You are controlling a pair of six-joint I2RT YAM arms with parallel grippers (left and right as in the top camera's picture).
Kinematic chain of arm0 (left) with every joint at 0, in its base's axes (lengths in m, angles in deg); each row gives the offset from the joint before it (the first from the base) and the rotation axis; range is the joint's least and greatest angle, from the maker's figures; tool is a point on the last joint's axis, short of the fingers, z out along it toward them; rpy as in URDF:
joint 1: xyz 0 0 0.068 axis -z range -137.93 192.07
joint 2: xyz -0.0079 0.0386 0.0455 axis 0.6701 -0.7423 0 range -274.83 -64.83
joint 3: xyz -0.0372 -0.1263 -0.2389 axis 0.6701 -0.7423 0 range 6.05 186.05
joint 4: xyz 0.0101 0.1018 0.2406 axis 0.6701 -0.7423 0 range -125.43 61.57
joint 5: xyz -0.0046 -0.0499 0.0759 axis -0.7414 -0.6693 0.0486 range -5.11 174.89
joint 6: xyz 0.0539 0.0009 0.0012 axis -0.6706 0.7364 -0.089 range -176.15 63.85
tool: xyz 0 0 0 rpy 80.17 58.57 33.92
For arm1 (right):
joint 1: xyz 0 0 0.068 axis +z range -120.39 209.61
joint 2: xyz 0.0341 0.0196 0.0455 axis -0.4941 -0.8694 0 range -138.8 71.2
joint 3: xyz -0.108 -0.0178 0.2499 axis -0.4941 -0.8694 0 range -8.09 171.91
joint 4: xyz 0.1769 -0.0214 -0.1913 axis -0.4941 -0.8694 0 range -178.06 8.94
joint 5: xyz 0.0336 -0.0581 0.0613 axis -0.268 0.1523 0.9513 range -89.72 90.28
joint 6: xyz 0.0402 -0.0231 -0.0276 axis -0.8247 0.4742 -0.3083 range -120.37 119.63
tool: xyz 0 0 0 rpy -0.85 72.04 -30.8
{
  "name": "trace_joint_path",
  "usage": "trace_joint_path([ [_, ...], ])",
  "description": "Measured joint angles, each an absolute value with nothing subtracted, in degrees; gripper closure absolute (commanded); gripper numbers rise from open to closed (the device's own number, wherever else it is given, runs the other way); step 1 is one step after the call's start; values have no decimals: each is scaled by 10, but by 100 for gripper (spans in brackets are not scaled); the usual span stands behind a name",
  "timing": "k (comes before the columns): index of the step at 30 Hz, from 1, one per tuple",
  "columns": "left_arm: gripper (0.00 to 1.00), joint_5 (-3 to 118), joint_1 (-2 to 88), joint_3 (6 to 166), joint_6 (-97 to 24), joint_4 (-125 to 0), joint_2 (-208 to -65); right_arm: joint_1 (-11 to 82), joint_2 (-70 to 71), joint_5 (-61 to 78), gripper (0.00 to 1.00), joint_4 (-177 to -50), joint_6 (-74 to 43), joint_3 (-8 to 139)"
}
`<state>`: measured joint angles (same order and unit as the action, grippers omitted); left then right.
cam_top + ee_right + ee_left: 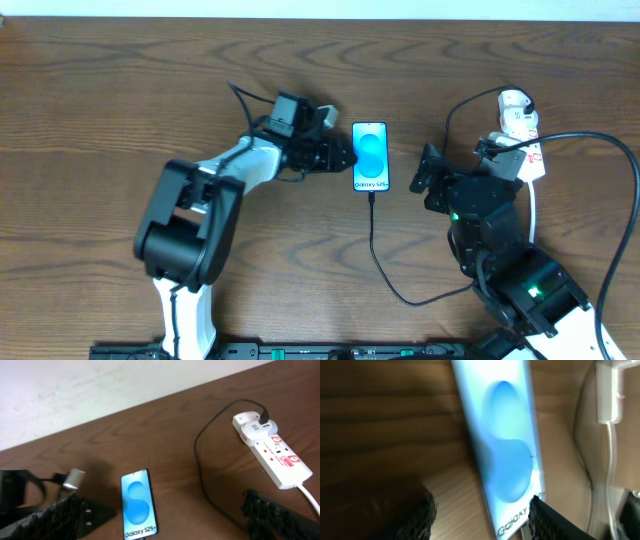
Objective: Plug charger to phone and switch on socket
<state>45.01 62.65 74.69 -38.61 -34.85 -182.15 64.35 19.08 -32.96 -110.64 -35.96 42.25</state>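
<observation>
phone (370,155) flat on desk (100,100), lit | charger (378,250) reaches its lower end | socket (520,130) well right | left fingers (415,515) apart, at phone's left edge, unclamped | right fingers (55,515) wide, empty

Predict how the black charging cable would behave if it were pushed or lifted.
Probably floppy: the cable lies in loose curves on the table. Pushed, it would likely bend locally rather than shift whole. Lifted, it might tug the phone, since its end meets the phone's bottom edge.
</observation>
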Motion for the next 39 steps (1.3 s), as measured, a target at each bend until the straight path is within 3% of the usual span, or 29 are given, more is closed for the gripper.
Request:
trace_joint_path([
  [7,35,606,578,715,-416,-488,-1696,644,127,-329,1,-1134,-360,423],
  [9,35,654,571,715,-422,-524,-1632,643,104,-325,8,-1142,-360,423],
  [17,34,837,559,717,-430,-666,-1346,588,71,-310,81,-1190,-387,422],
  [18,34,855,559,717,-430,-682,-1315,565,71,-307,94,-1193,-392,422],
  [19,17,870,559,717,-430,-700,-1287,546,71,-304,99,-1194,-398,422],
  [21,15,896,559,717,-434,-726,-1234,510,71,-297,99,-1194,-400,422],
  [22,3,903,559,718,-432,-737,-1211,484,69,-293,99,-1194,-404,422],
  [30,2,938,559,718,-432,-809,-1053,238,-11,-166,99,-1201,-407,435],
  [34,2,943,559,718,-432,-828,-1027,159,-134,-109,99,-1240,-400,548],
  [39,2,943,559,718,-432,-856,-1026,141,-327,-88,99,-1316,-391,763],
])
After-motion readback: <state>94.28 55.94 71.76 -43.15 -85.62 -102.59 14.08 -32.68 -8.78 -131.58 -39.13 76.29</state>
